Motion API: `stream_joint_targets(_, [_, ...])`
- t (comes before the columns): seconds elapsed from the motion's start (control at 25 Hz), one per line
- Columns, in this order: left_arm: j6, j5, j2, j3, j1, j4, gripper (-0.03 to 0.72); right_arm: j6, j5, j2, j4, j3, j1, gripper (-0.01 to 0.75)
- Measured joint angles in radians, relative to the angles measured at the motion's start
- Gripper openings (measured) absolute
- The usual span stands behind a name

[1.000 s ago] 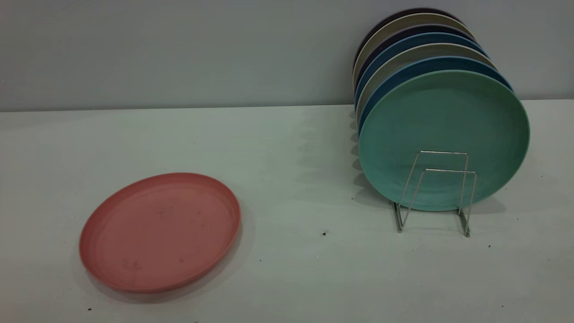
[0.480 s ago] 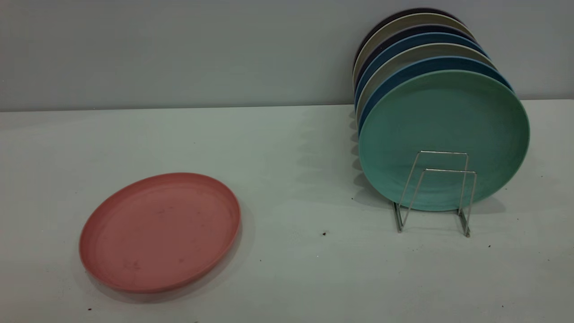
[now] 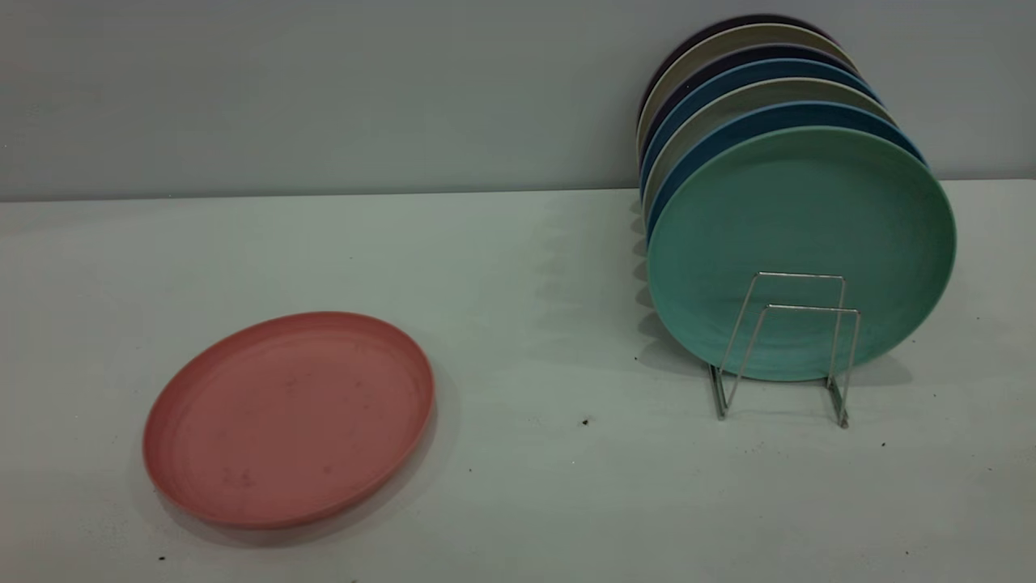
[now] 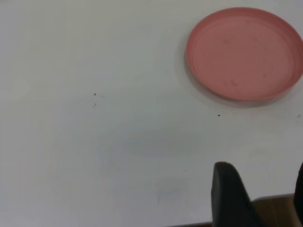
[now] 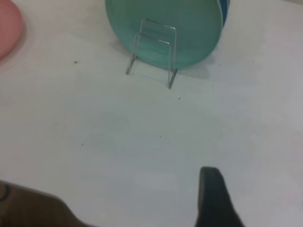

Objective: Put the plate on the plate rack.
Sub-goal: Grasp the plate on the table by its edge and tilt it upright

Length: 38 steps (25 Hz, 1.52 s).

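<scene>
While the plate [image 3: 289,419] lies flat on the worktop [image 3: 526,502], the plate rack [image 3: 789,348] stands well apart.
Behind its free front loops, the rack holds a green plate [image 3: 797,235], then blue plates [image 3: 761,121]; both grippers are part open.

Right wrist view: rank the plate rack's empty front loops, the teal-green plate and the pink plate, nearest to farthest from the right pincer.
1. The plate rack's empty front loops, straight ahead of the right pincer.
2. The teal-green plate, standing just behind those loops.
3. The pink plate, flat on the table, off toward the left arm's side.
</scene>
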Motion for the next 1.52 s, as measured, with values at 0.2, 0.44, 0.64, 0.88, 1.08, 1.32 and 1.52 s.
stream_joint_targets(0.2, [0.0, 0.0, 0.0, 0.0, 0.0, 0.0, 0.374, 0.0, 0.0, 0.0, 0.0, 0.0, 0.0, 0.456])
stream_joint_targets(0.44, [-0.001, 0.0, 0.0, 0.0, 0.0, 0.0, 0.374, 0.0, 0.0, 0.0, 0.0, 0.0, 0.0, 0.456])
stream_joint_targets(0.64, [-0.002, 0.0, 0.0, 0.0, 0.0, 0.0, 0.374, 0.0, 0.0, 0.0, 0.0, 0.0, 0.0, 0.456])
stream_joint_targets(0.88, [-0.002, -0.014, 0.0, -0.006, 0.0, -0.001, 0.374, 0.0, 0.0, 0.0, 0.018, 0.0, 0.0, 0.456])
stream_joint_targets(1.08, [-0.038, -0.054, 0.023, -0.02, 0.0, -0.066, 0.374, 0.0, 0.002, 0.01, 0.062, -0.023, 0.0, 0.456])
stream_joint_targets(1.32, [-0.05, -0.08, 0.213, -0.02, 0.0, -0.115, 0.378, 0.0, -0.004, 0.139, 0.138, -0.051, 0.0, 0.456])
stream_joint_targets(1.52, [-0.05, -0.199, 0.415, -0.02, 0.0, -0.118, 0.378, -0.04, -0.046, 0.267, 0.219, -0.051, 0.0, 0.456])
